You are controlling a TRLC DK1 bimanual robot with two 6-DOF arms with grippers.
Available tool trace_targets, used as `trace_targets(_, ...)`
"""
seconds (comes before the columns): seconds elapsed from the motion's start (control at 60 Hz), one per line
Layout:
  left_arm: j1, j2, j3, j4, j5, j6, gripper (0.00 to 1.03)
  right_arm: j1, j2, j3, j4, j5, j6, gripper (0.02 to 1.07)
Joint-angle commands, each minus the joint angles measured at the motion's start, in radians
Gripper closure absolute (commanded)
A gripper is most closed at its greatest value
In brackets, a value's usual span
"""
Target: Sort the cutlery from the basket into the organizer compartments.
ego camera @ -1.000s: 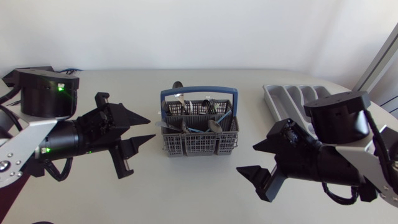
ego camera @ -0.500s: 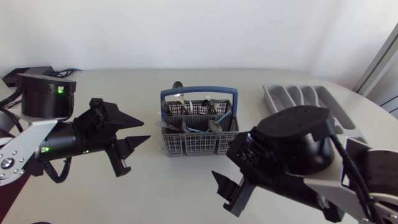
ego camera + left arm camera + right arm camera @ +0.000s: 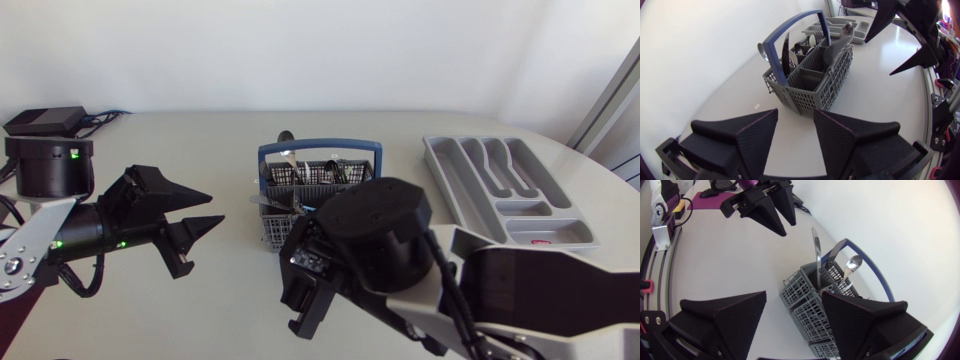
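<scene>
left claw (image 3: pixel 214 207) spread wide, near the grey cutlery basket (image 3: pixel 318 147). right claw (image 3: pixel 793 296) wide too, basket just ahead. organizer (image 3: pixel 545 190) well apart on surface (image 3: pixel 200 140).

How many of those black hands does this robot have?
2. The left hand is open, to the basket's left; the right hand is open, with the basket ahead of it.

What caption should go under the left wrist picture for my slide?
The open left gripper faces the grey cutlery basket, with the right gripper beside it.
</scene>
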Motion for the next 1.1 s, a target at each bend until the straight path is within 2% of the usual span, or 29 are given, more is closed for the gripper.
trace_targets(0.0, 0.021, 0.014, -0.04, 0.031, 0.027, -0.011, 0.52, 0.026, 0.054, 0.022, 0.057, 0.038, -0.041, 0.34)
trace_targets(0.1, 0.036, 0.026, -0.052, 0.058, 0.047, -0.017, 0.52, 0.04, 0.109, 0.047, 0.103, 0.082, -0.064, 0.45)
trace_targets(0.183, 0.041, 0.048, -0.064, 0.096, 0.047, -0.028, 0.52, 0.055, 0.158, 0.073, 0.129, 0.13, -0.073, 0.48)
trace_targets(0.35, 0.056, 0.08, -0.087, 0.153, 0.055, -0.037, 0.52, 0.078, 0.263, 0.133, 0.162, 0.243, -0.073, 0.48)
trace_targets(0.483, 0.071, 0.087, -0.096, 0.168, 0.081, -0.051, 0.52, 0.078, 0.312, 0.167, 0.165, 0.295, -0.054, 0.48)
trace_targets(0.6, 0.071, 0.094, -0.095, 0.174, 0.101, -0.052, 0.52, 0.074, 0.332, 0.182, 0.181, 0.344, -0.045, 0.54)
trace_targets(0.917, 0.056, 0.109, -0.087, 0.183, 0.101, -0.055, 0.52, 0.032, 0.395, 0.242, 0.178, 0.381, -0.028, 0.54)
trace_targets(0.983, 0.054, 0.109, -0.087, 0.183, 0.101, -0.055, 0.52, 0.023, 0.413, 0.254, 0.177, 0.384, -0.022, 0.61)
trace_targets(1.083, 0.053, 0.11, -0.089, 0.186, 0.102, -0.055, 0.52, 0.009, 0.431, 0.262, 0.175, 0.384, -0.021, 0.66)
